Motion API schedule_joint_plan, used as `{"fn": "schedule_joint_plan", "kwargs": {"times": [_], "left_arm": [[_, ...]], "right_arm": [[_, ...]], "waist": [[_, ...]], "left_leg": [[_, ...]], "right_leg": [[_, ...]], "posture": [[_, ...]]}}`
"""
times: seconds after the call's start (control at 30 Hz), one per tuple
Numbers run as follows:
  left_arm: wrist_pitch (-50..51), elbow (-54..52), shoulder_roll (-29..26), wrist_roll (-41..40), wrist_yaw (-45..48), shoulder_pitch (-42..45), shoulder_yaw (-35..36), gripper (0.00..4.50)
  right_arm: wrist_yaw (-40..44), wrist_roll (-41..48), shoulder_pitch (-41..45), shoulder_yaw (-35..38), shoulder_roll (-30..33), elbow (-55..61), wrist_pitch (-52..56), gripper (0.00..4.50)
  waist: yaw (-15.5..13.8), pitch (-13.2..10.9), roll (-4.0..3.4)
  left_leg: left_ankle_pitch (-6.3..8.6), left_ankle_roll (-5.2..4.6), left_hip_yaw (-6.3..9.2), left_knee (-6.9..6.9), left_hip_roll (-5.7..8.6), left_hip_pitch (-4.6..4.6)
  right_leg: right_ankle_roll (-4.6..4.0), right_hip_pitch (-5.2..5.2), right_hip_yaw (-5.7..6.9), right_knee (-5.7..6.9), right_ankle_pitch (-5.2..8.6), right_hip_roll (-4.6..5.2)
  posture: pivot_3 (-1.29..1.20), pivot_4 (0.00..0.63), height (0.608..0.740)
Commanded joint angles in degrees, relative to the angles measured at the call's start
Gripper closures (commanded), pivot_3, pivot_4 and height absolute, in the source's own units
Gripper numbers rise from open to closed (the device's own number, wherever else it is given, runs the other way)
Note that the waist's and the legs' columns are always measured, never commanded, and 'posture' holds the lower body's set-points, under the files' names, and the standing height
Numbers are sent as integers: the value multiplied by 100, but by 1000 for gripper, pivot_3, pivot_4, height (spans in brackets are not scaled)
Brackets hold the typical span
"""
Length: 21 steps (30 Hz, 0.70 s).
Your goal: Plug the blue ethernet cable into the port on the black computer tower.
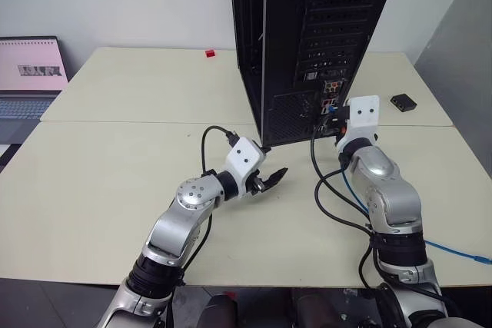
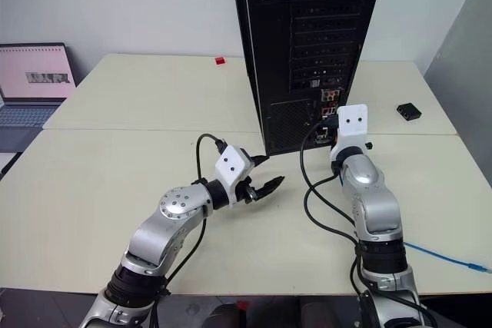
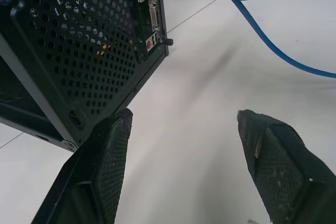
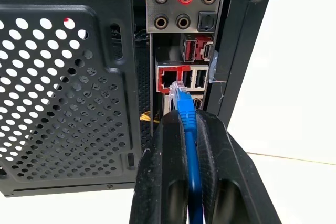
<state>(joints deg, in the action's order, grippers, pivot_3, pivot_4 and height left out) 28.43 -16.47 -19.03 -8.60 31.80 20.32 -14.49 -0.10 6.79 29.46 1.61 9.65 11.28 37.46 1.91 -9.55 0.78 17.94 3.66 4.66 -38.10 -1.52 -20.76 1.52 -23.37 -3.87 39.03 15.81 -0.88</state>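
Right gripper [image 4: 185, 124]: jaws pinch the blue ethernet cable [image 4: 188, 124] just behind its plug, tip level and just short of the red-framed port [image 4: 167, 78] on the black computer tower [image 1: 307, 44], likely for a straight push. Left gripper [image 3: 184, 124]: jaws spread, empty, low over the counter [image 1: 115, 182]. Count: one cable, one tower, two grippers.

Bright-blue ethernet cable [image 4: 188, 124] — black, perforated computer tower [image 4: 63, 87] — red-framed port [image 4: 168, 78].
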Motion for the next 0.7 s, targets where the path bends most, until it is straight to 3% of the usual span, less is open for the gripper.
{"fn": "schedule_joint_plan", "kwargs": {"times": [0.03, 0.7], "left_arm": [[-18, -268, 2, -7, -12, 41, 55, 1120], [8, -279, 14, 1, -18, 52, 33, 1120]], "right_arm": [[-5, -2, 70, 113, -43, 293, -103, 4500], [-4, -41, 263, 170, -63, 320, -107, 4500]], "waist": [[0, 0, 0], [3, 0, 0]], "left_leg": [[0, 0, 0, 0, 0, 0], [0, 0, -1, 1, 0, 0]], "right_leg": [[0, 0, 1, 0, 0, 0], [0, -1, -1, 0, 0, 0]], "posture": [[0, 150, 740], [0, 150, 740]]}}
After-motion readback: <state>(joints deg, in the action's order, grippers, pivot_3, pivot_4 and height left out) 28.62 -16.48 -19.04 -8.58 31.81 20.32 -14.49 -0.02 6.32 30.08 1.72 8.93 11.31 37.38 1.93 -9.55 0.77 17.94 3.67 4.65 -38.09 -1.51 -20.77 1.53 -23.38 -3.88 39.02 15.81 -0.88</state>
